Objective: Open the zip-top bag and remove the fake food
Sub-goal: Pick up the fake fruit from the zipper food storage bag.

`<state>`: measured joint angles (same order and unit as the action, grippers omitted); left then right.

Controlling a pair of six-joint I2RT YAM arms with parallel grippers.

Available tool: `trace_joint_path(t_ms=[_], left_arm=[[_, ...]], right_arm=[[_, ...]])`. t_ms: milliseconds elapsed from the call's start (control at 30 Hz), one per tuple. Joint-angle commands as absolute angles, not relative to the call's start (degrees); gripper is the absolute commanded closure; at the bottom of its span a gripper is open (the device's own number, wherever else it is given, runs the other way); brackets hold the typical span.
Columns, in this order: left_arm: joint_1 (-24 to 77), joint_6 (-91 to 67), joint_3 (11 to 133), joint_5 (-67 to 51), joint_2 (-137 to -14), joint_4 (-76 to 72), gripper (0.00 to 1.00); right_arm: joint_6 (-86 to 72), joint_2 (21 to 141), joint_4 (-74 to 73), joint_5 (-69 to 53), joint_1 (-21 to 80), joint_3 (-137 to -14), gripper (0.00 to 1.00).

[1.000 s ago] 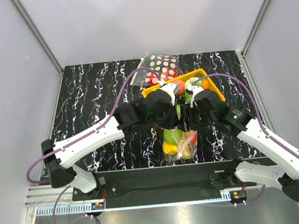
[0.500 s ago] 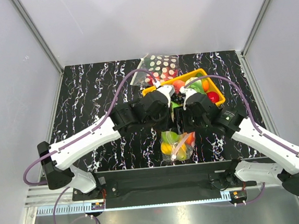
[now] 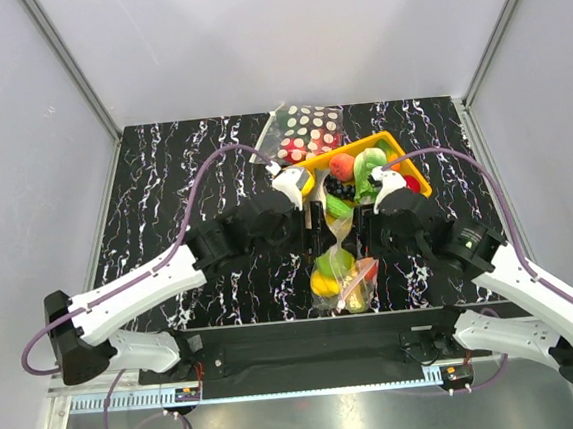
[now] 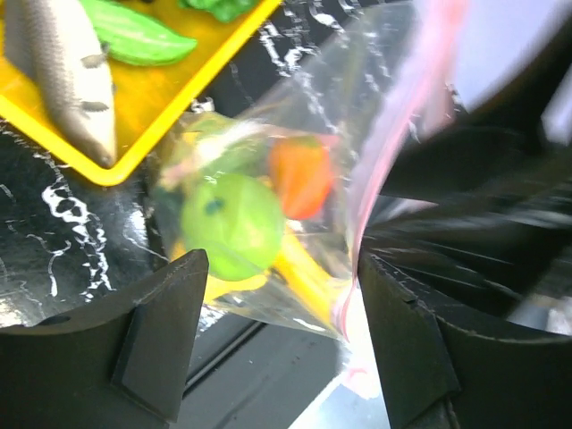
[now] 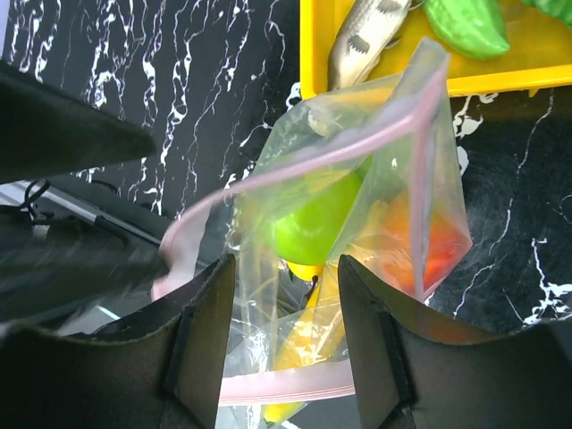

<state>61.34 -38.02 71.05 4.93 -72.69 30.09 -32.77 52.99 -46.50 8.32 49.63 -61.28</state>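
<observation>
Black marbled tabletop point(image 3: 183, 173), white walls point(image 3: 282, 44): the zip-top bag point(image 3: 344, 275), filled with the fake food point(image 4: 234, 223), is shown just nearside of the yellow tray point(image 5: 313, 54), long axis running away from that tray, pink zip strip point(image 5: 331, 152) raised at the end away from the tray. Its film is judged thin, limp and slippery, so the stiffer strip is best pinched, one lip per side. The left end effector point(image 4: 281, 299) is seen spread, clamping nothing; the right end effector point(image 5: 286, 304) does not grip the film yet.
</observation>
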Motion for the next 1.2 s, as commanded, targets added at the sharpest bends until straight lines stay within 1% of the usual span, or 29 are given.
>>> trace_joint_path(t_ms=[0, 267, 500, 533, 567, 667, 833, 933, 1167], left_arm=[[60.64, -39.28, 68.91, 5.98, -74.87, 26.27, 0.29], [60.38, -40.78, 65.57, 5.98, -78.57, 24.26, 0.30], [60.21, -41.39, 59.78, 4.04, -73.22, 16.00, 0.28], [60.21, -41.31, 59.42, 4.13, -71.82, 15.56, 0.29], [60.21, -41.48, 59.07, 4.13, -71.20, 15.47, 0.33], [60.21, -41.57, 58.36, 3.78, -69.61, 15.21, 0.42], [60.29, -42.89, 59.15, -1.56, -71.18, 11.09, 0.50], [60.38, -43.15, 60.20, -3.51, -73.64, 10.90, 0.50], [60.47, -42.98, 61.78, -6.06, -75.76, 10.28, 0.46]], right_arm=[[-35.07, 51.59, -47.54, 11.95, 50.10, -60.73, 0.44], [-35.33, 52.73, -47.20, 9.06, 50.10, -61.00, 0.45], [-34.98, 55.72, -46.58, 7.12, 50.10, -60.56, 0.48], [-34.98, 55.72, -46.50, 6.86, 50.10, -60.56, 0.48], [-34.98, 55.55, -46.23, 6.42, 50.10, -60.64, 0.49], [-34.98, 55.72, -45.27, 5.54, 50.19, -60.47, 0.50], [-35.07, 57.48, -44.56, 2.99, 50.10, -60.03, 0.51], [-35.16, 57.31, -44.47, 3.42, 50.10, -59.94, 0.51], [-35.42, 55.99, -46.32, 4.75, 50.18, -58.89, 0.48]])
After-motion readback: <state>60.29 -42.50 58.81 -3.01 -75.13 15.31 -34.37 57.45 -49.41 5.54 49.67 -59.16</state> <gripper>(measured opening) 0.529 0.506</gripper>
